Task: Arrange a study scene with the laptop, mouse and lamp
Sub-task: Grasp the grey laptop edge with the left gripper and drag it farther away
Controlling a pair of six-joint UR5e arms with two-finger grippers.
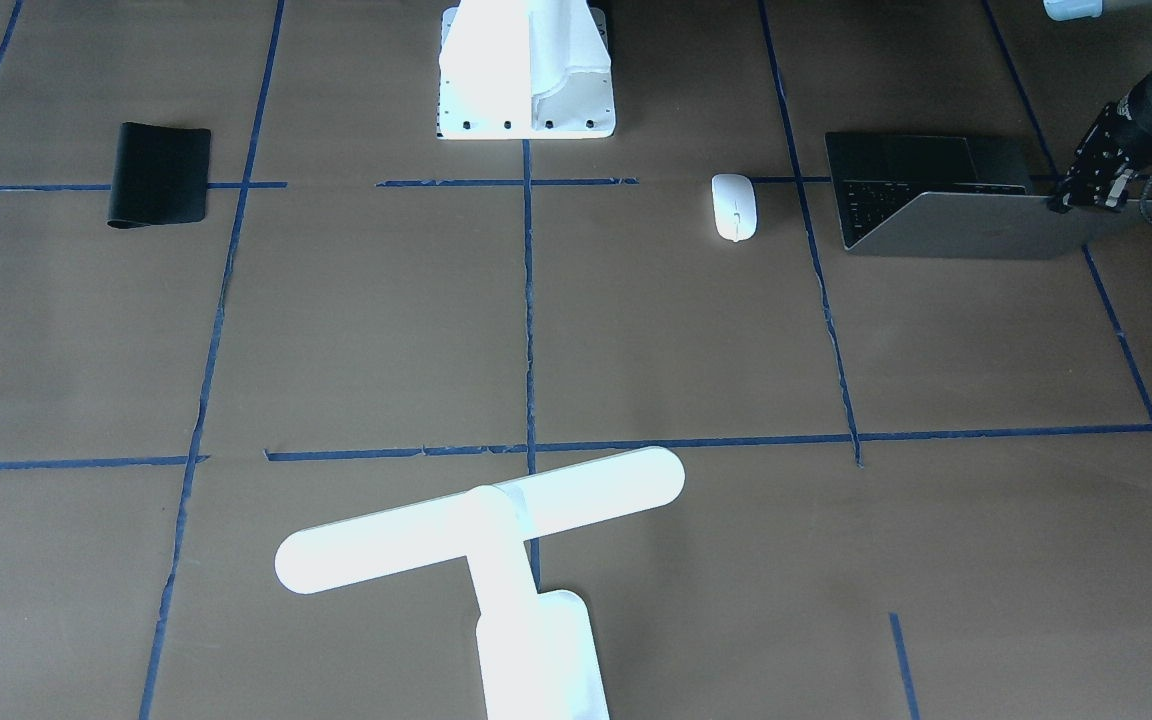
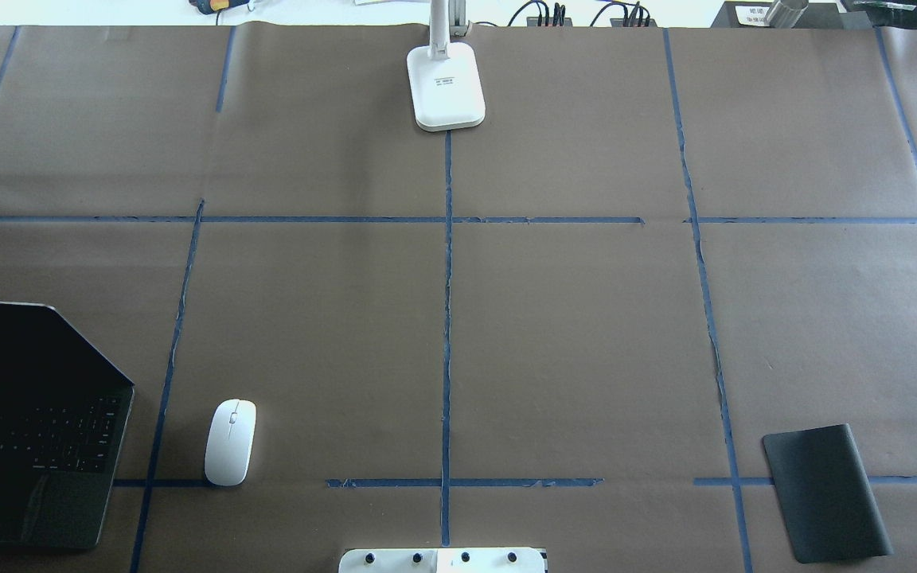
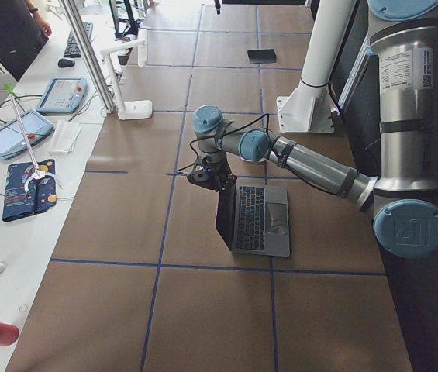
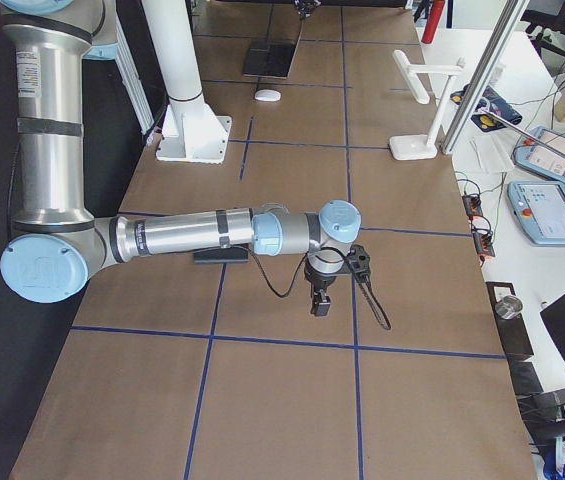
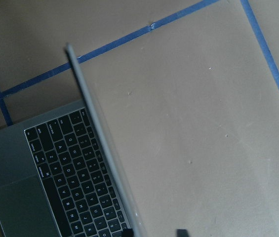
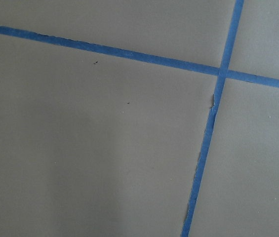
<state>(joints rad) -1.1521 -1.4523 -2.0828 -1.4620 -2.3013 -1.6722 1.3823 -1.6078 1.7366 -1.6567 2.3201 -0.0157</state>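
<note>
The grey laptop (image 1: pixel 976 225) (image 2: pixel 21 430) stands partly open at the table's left near corner, keyboard (image 5: pixel 75 173) showing. My left gripper (image 1: pixel 1091 190) (image 5: pixel 154 233) is at the lid's top edge. Its fingertips (image 5: pixel 181 232) stand a little apart, with the thin lid edge between them, and it is closing. The white mouse (image 1: pixel 734 206) (image 2: pixel 230 442) lies just right of the laptop. The white lamp (image 1: pixel 481 530) stands upright on its base (image 2: pixel 444 83) at the far middle edge. My right gripper (image 4: pixel 319 300) points down over bare paper. I cannot tell if it is open.
A black mat (image 2: pixel 825 493) (image 1: pixel 159 175) lies at the near right. The white bolt-holed block (image 1: pixel 526 70) (image 2: pixel 442 559) sits at the near middle. Blue tape lines (image 6: pixel 213 123) grid the brown paper. Tablets and clutter sit beyond the far edge (image 3: pixel 25 132).
</note>
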